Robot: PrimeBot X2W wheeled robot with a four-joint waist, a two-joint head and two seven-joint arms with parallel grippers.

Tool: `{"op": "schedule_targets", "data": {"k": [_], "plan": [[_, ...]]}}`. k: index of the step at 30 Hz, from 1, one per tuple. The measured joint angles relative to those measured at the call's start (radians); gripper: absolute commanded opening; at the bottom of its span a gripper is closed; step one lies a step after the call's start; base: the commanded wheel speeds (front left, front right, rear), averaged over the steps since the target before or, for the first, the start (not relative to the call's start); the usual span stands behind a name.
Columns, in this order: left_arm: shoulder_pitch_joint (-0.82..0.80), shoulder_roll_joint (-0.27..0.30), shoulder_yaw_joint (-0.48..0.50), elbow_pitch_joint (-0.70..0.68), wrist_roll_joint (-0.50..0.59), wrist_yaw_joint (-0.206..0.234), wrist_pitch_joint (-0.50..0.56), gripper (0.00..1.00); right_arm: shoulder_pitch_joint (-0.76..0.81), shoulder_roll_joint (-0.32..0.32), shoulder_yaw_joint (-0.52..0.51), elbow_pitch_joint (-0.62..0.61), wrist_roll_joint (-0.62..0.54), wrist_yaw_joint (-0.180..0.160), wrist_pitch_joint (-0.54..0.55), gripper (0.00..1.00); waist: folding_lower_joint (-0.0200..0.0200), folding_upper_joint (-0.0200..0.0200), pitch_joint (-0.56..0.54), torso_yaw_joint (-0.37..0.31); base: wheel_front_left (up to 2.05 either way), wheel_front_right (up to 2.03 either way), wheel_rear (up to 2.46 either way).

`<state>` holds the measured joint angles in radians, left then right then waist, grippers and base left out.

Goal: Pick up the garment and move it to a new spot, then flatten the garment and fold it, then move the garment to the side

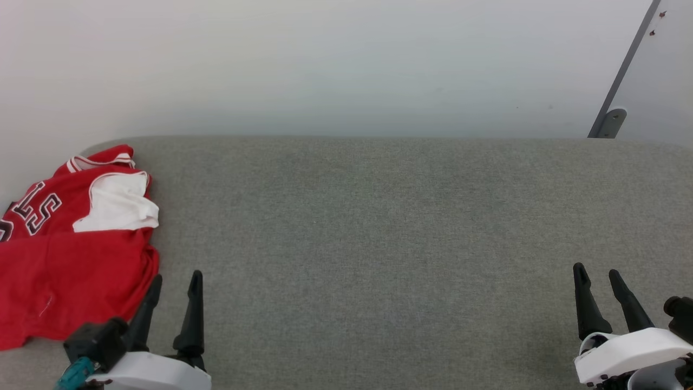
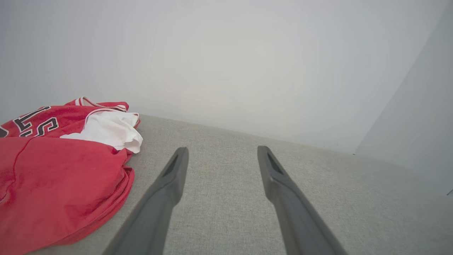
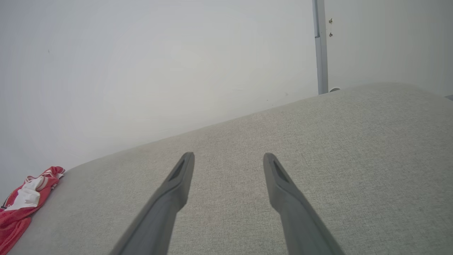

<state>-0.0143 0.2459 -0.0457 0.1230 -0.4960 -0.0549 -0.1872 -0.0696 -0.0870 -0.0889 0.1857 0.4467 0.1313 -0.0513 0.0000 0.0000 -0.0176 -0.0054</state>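
The garment (image 1: 70, 260), a red jersey with a white sleeve and black lettering, lies bunched in a loose fold at the far left of the grey padded surface (image 1: 379, 227). It also shows at the left in the left wrist view (image 2: 60, 177) and small at the lower left in the right wrist view (image 3: 21, 205). My left gripper (image 1: 176, 279) hovers open at the lower left, its fingertips just right of the garment's lower edge, holding nothing. At the lower right my right gripper (image 1: 595, 273) stands open and empty, far from the garment.
A pale wall (image 1: 346, 65) rises right behind the surface's far edge. A grey upright post with a foot bracket (image 1: 612, 122) stands at the back right corner. The surface's left back corner is rounded near the garment.
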Motion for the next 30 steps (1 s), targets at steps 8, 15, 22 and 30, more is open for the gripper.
{"op": "schedule_targets", "data": {"k": [8, 15, 22, 30], "plan": [[0.006, -0.001, 0.004, -0.010, 0.078, -0.011, -0.017, 1.00, 0.013, 0.002, -0.002, -0.018, -0.067, 0.000, -0.003, 1.00, 0.0000, 0.0000, -0.001, -0.001, 0.00, 0.00, 0.00], [0.012, -0.001, 0.005, -0.018, 0.142, -0.017, -0.033, 1.00, 0.014, 0.002, -0.003, -0.030, -0.123, 0.000, -0.010, 1.00, 0.0000, 0.0000, -0.001, 0.000, 0.00, 0.00, 0.00], [0.014, -0.002, 0.005, -0.022, 0.196, -0.024, -0.046, 1.00, 0.015, 0.002, -0.006, -0.039, -0.174, 0.000, -0.012, 1.00, 0.0000, 0.0000, -0.003, 0.001, 0.00, 0.00, 0.00], [0.018, 0.000, 0.005, -0.026, 0.246, -0.033, -0.060, 1.00, 0.019, 0.002, -0.006, -0.045, -0.223, 0.000, -0.019, 1.00, 0.0000, 0.0000, -0.007, 0.002, 0.00, 0.00, 0.00]]}}
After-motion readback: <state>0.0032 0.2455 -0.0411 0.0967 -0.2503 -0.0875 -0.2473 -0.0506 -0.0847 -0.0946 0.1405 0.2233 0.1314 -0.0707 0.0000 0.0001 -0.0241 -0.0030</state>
